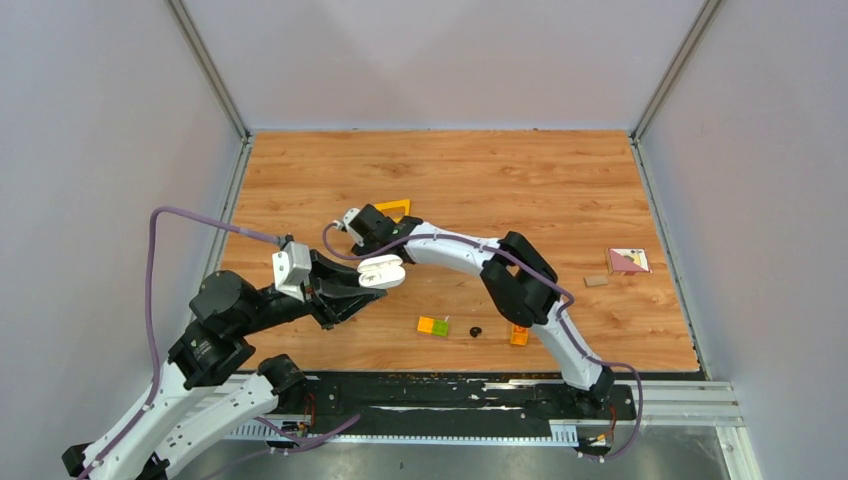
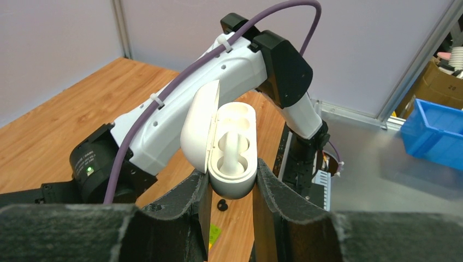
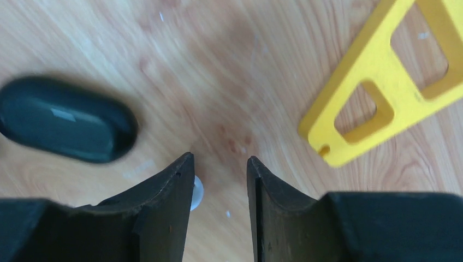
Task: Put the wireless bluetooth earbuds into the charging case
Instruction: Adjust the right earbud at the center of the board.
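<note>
Fingers (image 2: 188, 210) of the left hand (image 1: 366, 279) are clamped on the lower half of the charging case (image 2: 232, 164), one finger on each side. The case is held above the tabletop (image 1: 500, 170), in front of the right arm. Its lid stands open, hinged to the left in the left wrist view. A white curved shape sits in the wells; I cannot tell whether it is a bud or part of the case.

Just beyond the case, the right hand (image 3: 220, 164) points down at the wood with its fingers apart and nothing between them. A white earbud (image 3: 197, 192) lies on the tabletop against the inner face of the finger on the left of that view, partly hidden by it. A dark oval object (image 3: 65, 126), blurred, lies further left there, and a yellow triangular frame (image 3: 382, 82) lies to the right.

Near the front edge lie an orange-and-green brick (image 1: 433, 326), a black earbud (image 1: 475, 332) and an orange brick (image 1: 519, 335). Far right are a small wooden block (image 1: 596, 281) and a pink card (image 1: 628, 261).
</note>
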{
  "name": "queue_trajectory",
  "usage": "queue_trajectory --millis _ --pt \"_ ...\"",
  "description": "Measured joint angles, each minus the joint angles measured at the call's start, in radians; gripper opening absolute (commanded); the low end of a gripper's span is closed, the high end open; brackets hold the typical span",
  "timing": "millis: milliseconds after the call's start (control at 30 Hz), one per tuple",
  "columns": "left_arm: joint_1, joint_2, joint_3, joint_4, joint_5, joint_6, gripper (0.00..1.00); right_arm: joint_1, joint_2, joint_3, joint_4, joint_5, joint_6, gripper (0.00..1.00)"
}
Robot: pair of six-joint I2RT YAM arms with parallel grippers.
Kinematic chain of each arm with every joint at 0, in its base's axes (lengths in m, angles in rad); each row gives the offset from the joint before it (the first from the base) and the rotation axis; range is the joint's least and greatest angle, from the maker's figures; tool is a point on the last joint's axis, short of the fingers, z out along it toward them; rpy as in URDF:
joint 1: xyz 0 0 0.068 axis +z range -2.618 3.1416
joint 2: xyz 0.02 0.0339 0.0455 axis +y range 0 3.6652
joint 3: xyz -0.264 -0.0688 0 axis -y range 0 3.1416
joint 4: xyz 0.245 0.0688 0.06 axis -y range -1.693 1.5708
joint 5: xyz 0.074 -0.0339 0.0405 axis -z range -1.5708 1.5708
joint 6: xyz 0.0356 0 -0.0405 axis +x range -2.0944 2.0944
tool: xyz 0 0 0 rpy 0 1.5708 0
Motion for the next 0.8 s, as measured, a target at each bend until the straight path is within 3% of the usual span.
queue_trajectory --millis 433,600,800 --pt "0.0 -0.023 0.0 -0.004 0.0 0.0 0.0 -0.074 -0.254 -0.291 -0.078 -0.05 -0.072 0.45" --pt "0.0 -0.024 0.0 -0.007 0.0 0.0 0.0 -0.098 -0.313 -0.305 -0.094 -0.182 -0.167 0.41" --pt "0.0 -0.024 0.0 -0.006 0.0 -0.001 0.0 -0.132 -0.326 -0.328 -0.069 -0.383 -0.34 0.44"
